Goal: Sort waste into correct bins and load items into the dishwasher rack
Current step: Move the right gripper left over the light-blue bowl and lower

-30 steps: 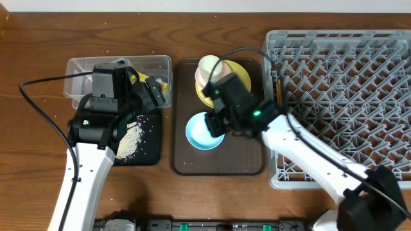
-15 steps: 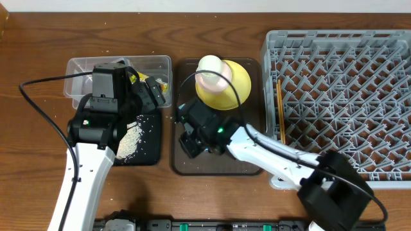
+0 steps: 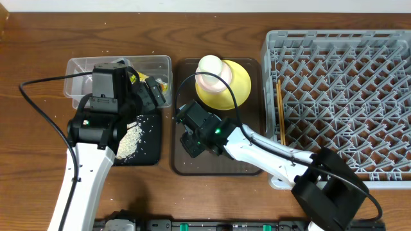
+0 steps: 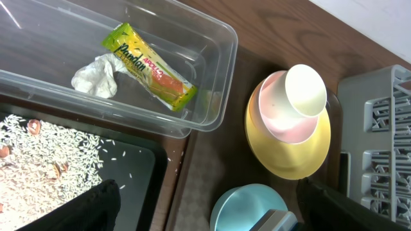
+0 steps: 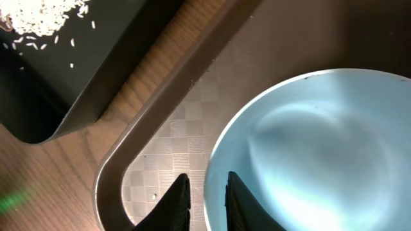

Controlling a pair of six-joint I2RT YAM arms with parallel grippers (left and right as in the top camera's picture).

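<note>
Near edge, left of centre: shallow black rectangular tray (image 3: 149, 153) on the wooden tabletop (image 3: 38, 38), loose white rice-like scraps (image 4: 58, 154) spread over its left part.

Just right of it: larger dark-brown serving tray (image 5: 173, 128). Light blue bowl (image 5: 308, 160) sits on its near half. Right gripper (image 5: 207, 186) is low over the bowl's left side, one finger outside the rim, one inside. Gap is narrow; cannot tell whether the rim is pinched or free.

Left gripper (image 4: 205, 199) hangs above the black tray's far end, fingers spread wide, holding nothing.

Beyond the black tray: clear rectangular plastic tub (image 4: 212, 83). In it lie a small green-and-yellow snack wrapper (image 4: 148, 67) and, touching it, a crumpled white tissue (image 4: 96, 77).

Far half of the serving tray: yellow plate (image 4: 289, 160), pale pink bowl (image 4: 276, 109) on it, small white cup (image 4: 306, 90) in the bowl.

Along the right edge: large square grey plastic rack (image 3: 334, 35). A pair of thin wooden chopsticks (image 3: 280, 112) lies inside, by its left wall.
</note>
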